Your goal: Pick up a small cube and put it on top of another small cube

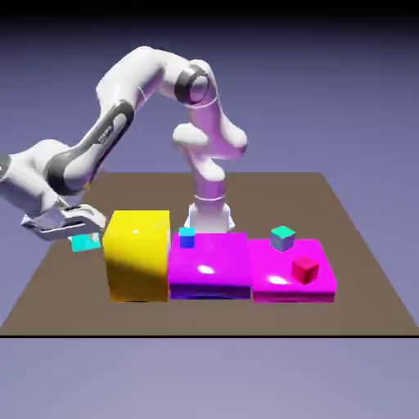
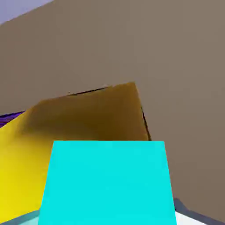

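1. Blue-violet backdrop (image 1: 352,98) fills the space behind the flat brown tabletop (image 1: 204,322) I am working over.
2. My white jointed robot arm (image 1: 131,78) arches out from its base toward the exterior view's left, with the hand low, out beside the blocks.
3. The tall glossy yellow block (image 1: 139,258) stands just beside the hand, between it and the other pieces. I judge it the main obstacle: a low sideways sweep could knock it.
4. Past it sit the purple glossy block (image 1: 209,266) and the lower magenta glossy slab (image 1: 274,274).
5. The two-finger gripper (image 2: 108,215) is closed on the tiny plain cyan cube (image 2: 108,184); the hand view shows the cube square between the fingertips, a side toward each. It has no long axis to line up. Whether its underside is off the table, I cannot tell.
6. Every cube I could stack on lies toward the exterior view's right, beyond the yellow block: the small blue cube (image 1: 186,237) at the purple block's far edge, nearest; the cube with teal top and grey-lavender sides (image 1: 282,238) and the small red cube (image 1: 305,270) farther over by the slab. Which is meant, I cannot tell. I would lift first, then cross.
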Controlling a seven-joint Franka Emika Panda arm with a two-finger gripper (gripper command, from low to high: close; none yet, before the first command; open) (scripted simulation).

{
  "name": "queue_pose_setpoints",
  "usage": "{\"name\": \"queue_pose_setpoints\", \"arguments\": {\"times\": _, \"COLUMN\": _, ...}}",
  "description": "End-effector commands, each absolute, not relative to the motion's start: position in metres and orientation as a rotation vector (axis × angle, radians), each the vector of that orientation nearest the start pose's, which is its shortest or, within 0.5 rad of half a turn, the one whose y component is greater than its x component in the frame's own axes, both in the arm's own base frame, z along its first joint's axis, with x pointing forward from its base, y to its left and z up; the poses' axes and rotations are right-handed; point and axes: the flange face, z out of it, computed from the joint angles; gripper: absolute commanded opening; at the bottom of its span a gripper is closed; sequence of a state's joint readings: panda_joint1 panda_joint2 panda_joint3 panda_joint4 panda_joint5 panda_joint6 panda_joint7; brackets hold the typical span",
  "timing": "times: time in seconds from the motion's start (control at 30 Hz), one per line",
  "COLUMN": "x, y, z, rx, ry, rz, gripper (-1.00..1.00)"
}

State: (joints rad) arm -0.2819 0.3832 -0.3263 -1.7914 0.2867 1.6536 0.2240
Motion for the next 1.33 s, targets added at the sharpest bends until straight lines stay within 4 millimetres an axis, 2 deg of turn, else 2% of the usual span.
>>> {"name": "queue_pose_setpoints", "arguments": {"times": 0.0, "x": 0.508, "y": -0.28, "z": 0.319, "rx": -2.493, "ry": 1.296, "rz": 0.64, "gripper": -1.0}}
{"name": "queue_pose_setpoints", "arguments": {"times": 0.17, "x": 0.529, "y": -0.184, "z": 0.312, "rx": -2.295, "ry": 1.435, "rz": 0.629, "gripper": -1.0}}
{"name": "queue_pose_setpoints", "arguments": {"times": 0.33, "x": 0.53, "y": -0.09, "z": 0.307, "rx": -2.079, "ry": 1.586, "rz": 0.684, "gripper": -1.0}}
{"name": "queue_pose_setpoints", "arguments": {"times": 0.5, "x": 0.513, "y": -0.004, "z": 0.301, "rx": -1.854, "ry": 1.755, "rz": 0.784, "gripper": -1.0}}
{"name": "queue_pose_setpoints", "arguments": {"times": 0.7, "x": 0.471, "y": 0.084, "z": 0.292, "rx": -1.572, "ry": 1.983, "rz": 0.927, "gripper": -1.0}}
{"name": "queue_pose_setpoints", "arguments": {"times": 0.8, "x": 0.443, "y": 0.12, "z": 0.285, "rx": -1.423, "ry": 2.108, "rz": 0.996, "gripper": -1.0}}
{"name": "queue_pose_setpoints", "arguments": {"times": 0.9, "x": 0.413, "y": 0.147, "z": 0.277, "rx": -1.26, "ry": 2.239, "rz": 1.058, "gripper": -1.0}}
{"name": "queue_pose_setpoints", "arguments": {"times": 1.0, "x": 0.412, "y": 0.145, "z": 0.265, "rx": -1.027, "ry": 2.359, "rz": 1.159, "gripper": -1.0}}
{"name": "queue_pose_setpoints", "arguments": {"times": 1.03, "x": 0.412, "y": 0.145, "z": 0.265, "rx": -1.027, "ry": 2.359, "rz": 1.159, "gripper": -1.0}}
{"name": "queue_pose_setpoints", "arguments": {"times": 1.2, "x": 0.41, "y": 0.184, "z": 0.214, "rx": -1.027, "ry": 2.359, "rz": 1.159, "gripper": -1.0}}
{"name": "queue_pose_setpoints", "arguments": {"times": 1.23, "x": 0.41, "y": 0.184, "z": 0.214, "rx": -1.027, "ry": 2.359, "rz": 1.159, "gripper": 1.0}}
{"name": "queue_pose_setpoints", "arguments": {"times": 1.27, "x": 0.41, "y": 0.184, "z": 0.214, "rx": -1.027, "ry": 2.359, "rz": 1.159, "gripper": 1.0}}
{"name": "queue_pose_setpoints", "arguments": {"times": 1.3, "x": 0.412, "y": 0.176, "z": 0.226, "rx": -1.027, "ry": 2.356, "rz": 1.16, "gripper": 1.0}}
